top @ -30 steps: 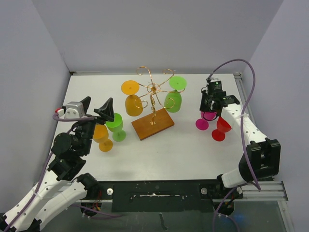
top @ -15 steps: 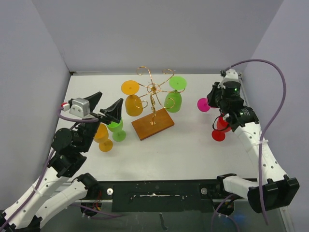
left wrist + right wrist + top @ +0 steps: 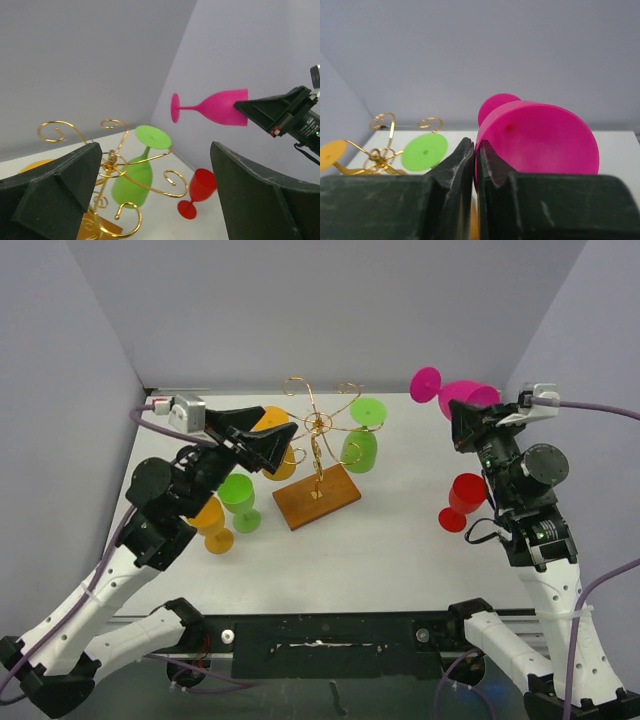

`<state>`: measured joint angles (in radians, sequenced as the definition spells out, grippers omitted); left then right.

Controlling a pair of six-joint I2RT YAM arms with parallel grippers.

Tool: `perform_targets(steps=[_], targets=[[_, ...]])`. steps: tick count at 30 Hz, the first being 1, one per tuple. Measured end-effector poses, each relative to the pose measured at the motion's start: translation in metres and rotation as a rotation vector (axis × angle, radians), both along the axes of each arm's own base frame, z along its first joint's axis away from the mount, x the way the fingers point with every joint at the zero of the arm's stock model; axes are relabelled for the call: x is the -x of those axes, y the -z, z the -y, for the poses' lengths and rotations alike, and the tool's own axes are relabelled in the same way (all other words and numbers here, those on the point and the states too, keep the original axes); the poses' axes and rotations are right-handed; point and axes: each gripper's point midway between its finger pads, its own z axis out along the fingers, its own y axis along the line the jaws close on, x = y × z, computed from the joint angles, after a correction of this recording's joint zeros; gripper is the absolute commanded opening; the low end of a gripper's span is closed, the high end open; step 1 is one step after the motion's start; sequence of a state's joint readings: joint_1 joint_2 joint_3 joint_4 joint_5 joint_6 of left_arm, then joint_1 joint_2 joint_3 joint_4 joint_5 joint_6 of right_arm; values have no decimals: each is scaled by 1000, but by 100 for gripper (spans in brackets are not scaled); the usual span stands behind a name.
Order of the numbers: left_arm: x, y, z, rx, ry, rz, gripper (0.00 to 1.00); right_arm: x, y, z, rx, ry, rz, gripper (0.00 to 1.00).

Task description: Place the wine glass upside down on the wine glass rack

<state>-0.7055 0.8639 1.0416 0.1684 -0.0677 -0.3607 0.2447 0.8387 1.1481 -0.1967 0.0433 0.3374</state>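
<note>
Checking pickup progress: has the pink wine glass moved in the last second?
Yes. The pink wine glass rose from left of the red wine glass to up behind it, sideways in the right arm's fingers.

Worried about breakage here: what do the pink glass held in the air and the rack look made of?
Pink glass: probably plastic, solid even colour, dull sheen, not clear like real glass. Rack: thin gold-coloured wire, likely metal, glinting; its base looks like brown varnished wood.

Left arm (image 3: 100, 585) and right arm (image 3: 555, 590) have white links, black joints; purple cables (image 3: 598, 408); black wedge-shaped pincer fingers (image 3: 260, 200).
</note>
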Motion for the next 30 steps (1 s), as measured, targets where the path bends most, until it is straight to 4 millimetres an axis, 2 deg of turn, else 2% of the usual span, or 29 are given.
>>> perform_targets(steps=[3,7,10,17,21,24,30], targets=[[-3,-3,28,45,118,-40,84,8,-29,-13,-48,-70,103,0],[-12,20,57,77,216,-162,81,16,-56,-35,-118,-183,195,0],[-16,30,67,120,245,-243,80,22,-69,-54,-168,-266,229,0],[-16,15,66,305,278,-346,80,46,-91,-102,-272,-455,308,0],[-17,12,64,379,285,-405,80,53,-95,-129,-282,-539,326,0],[-17,4,61,425,282,-427,80,56,-87,-158,-274,-597,304,1],[-25,-10,48,550,240,-425,80,69,-85,-192,-257,-657,331,1]])
